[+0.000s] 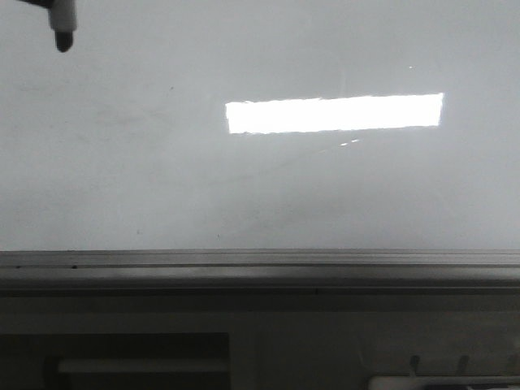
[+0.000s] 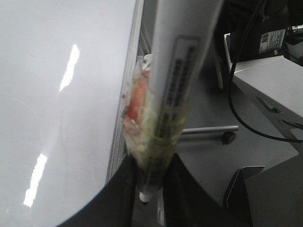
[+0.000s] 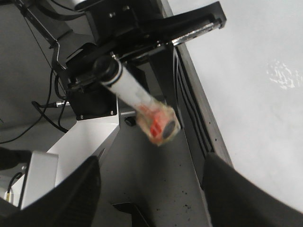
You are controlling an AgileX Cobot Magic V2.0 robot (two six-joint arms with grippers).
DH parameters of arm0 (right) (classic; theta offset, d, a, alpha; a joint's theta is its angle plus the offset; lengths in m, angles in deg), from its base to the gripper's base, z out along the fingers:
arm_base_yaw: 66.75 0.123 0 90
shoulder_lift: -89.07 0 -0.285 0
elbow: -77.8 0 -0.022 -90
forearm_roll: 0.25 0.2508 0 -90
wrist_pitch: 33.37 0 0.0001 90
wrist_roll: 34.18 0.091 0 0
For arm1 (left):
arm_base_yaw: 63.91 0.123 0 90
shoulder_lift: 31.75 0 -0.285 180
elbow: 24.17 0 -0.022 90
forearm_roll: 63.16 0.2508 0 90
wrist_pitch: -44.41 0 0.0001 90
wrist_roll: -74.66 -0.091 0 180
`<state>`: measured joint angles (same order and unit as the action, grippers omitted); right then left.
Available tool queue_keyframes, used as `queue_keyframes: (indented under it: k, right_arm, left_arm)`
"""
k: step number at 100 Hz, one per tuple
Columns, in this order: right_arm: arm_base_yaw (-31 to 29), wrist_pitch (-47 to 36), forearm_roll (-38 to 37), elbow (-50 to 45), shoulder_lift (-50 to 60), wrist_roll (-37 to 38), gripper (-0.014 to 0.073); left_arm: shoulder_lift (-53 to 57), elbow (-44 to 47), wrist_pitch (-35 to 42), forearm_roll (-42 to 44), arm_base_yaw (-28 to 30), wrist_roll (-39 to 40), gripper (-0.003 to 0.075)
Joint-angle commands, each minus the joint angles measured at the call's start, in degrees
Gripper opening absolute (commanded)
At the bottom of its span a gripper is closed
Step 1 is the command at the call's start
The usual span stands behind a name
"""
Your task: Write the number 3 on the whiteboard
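Observation:
The whiteboard (image 1: 162,187) fills the front view, pale and glossy. It also shows beside the fingers in the left wrist view (image 2: 57,118) and the right wrist view (image 3: 255,94). The number 3 does not show in any view. My left gripper (image 2: 155,161) is shut on a white marker (image 2: 175,71) wrapped in yellowish tape. The marker's dark tip (image 1: 62,36) hangs over the board's far left corner, and contact cannot be told. My right gripper (image 3: 151,163) is open off the board's edge. The taped marker (image 3: 142,104) held in my left gripper shows ahead of it.
A bright rectangular reflection (image 1: 333,112) lies on the board. The grey metal frame (image 1: 260,264) runs along the near edge, with a dark tray-like structure (image 1: 122,357) below. Black cables (image 2: 236,94) and a white box (image 2: 270,75) sit beside the board. Black arm hardware (image 3: 142,28) stands ahead of my right gripper.

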<state>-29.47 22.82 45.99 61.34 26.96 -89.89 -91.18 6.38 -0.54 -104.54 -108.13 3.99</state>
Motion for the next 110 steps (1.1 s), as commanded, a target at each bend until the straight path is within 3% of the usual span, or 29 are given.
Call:
queue_keyframes:
  k: [1,22,54,87,110]
  right_arm:
    - [3.8,-6.8,-0.1,4.2,-2.4,-0.6,0.0423]
    - [6.1,-9.7,-0.3,6.6,-7.3,-0.6,0.0423]
    - [6.7,-6.5,2.1,8.2,-9.7,-0.7,0.0423]
    - [14.0,-8.0,1.8,9.5,-11.5,-0.7,0.0423]
    - [14.2,-9.8,0.4,9.5,-12.8,-0.7,0.0417]
  left_arm:
    - [0.4,-2.0,2.5,-1.9,-0.5,0.1,-0.0021]
    - [0.4,-2.0,2.5,-1.9,-0.5,0.1,-0.0021]
    - [0.4,-2.0,0.8,-1.9,-0.5,0.1,-0.0021]
    - [0.4,-2.0,0.7,-2.1,-0.5,0.1,-0.0021]
    - [0.4,-2.0,-0.3,-2.2,-0.5,0.1,-0.0021]
